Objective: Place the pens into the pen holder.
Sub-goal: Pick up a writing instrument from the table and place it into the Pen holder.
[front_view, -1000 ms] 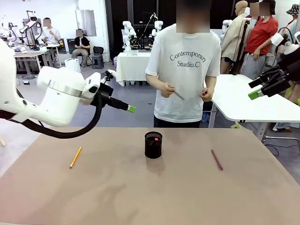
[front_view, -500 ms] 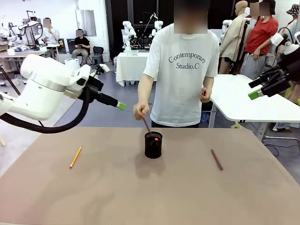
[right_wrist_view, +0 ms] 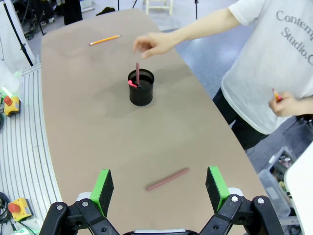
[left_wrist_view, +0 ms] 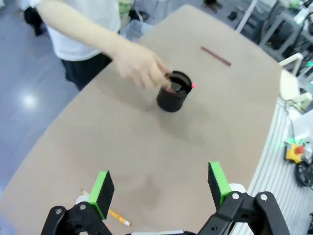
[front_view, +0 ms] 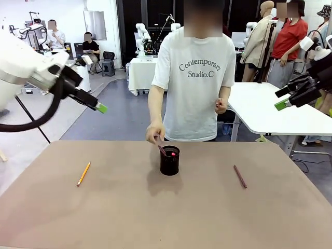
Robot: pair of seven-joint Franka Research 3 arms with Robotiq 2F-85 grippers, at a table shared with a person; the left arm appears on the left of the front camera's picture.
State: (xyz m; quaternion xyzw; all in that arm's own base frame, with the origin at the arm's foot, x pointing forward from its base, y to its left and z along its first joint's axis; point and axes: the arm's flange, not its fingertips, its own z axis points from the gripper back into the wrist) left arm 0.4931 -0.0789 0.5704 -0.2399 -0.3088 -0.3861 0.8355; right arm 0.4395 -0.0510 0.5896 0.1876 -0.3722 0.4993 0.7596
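The black mesh pen holder point(front_view: 169, 160) stands mid-table with a pink-ended pen inside. The person's hand point(front_view: 154, 134) hovers just over its rim, with a dark pen point(front_view: 162, 150) leaning into the cup; the right wrist view shows that pen point(right_wrist_view: 137, 73) upright in the holder point(right_wrist_view: 141, 88). A yellow pencil point(front_view: 83, 174) lies at table left and a reddish-brown pen point(front_view: 240, 176) at table right. My left gripper point(front_view: 99, 107) is high at the left, open and empty point(left_wrist_view: 159, 188). My right gripper point(front_view: 282, 104) is high at the far right, open and empty point(right_wrist_view: 159, 188).
The person stands at the far table edge; their other hand point(right_wrist_view: 286, 104) holds a small orange item near the chest. A white table point(front_view: 270, 111) stands behind at the right. The brown tabletop point(front_view: 166, 218) is bare toward me.
My left arm has swung left and back, away from the table's middle. The person's hand came down to the holder with a dark pen. The right arm has not moved.
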